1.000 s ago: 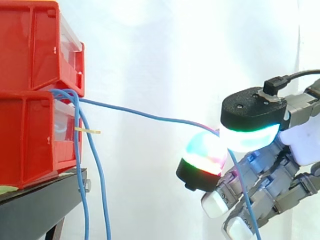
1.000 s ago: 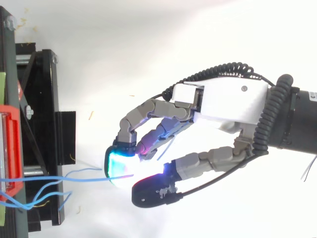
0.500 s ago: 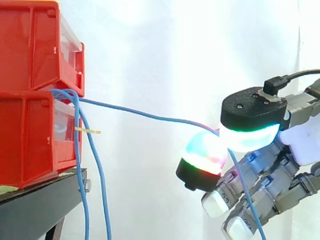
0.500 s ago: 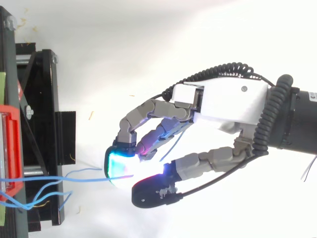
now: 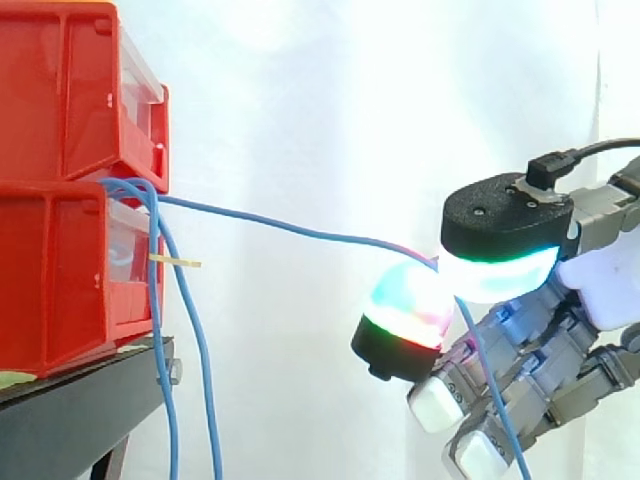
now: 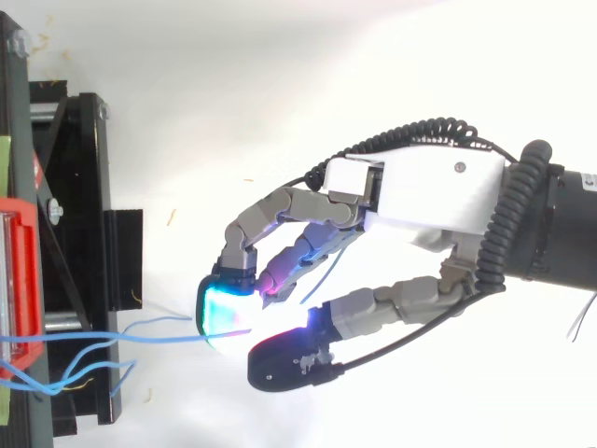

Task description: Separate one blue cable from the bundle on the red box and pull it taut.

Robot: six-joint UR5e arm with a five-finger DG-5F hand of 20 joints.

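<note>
A black stand (image 5: 90, 400) carries the work at the left of the side view, with a bolt (image 5: 175, 372) at its front corner and a pale green strip (image 5: 12, 379) lying on its top at the picture's edge. Directly on it stands the lower red bin (image 5: 60, 270), its front close to the stand's front edge, with a second red bin (image 5: 70, 90) stacked on top. From above, the stand's black frame reaches out beyond the bin's front.

At left, boxes (image 5: 60, 100); cable (image 5: 280, 226) across to robot hand (image 6: 429, 194), right
</note>
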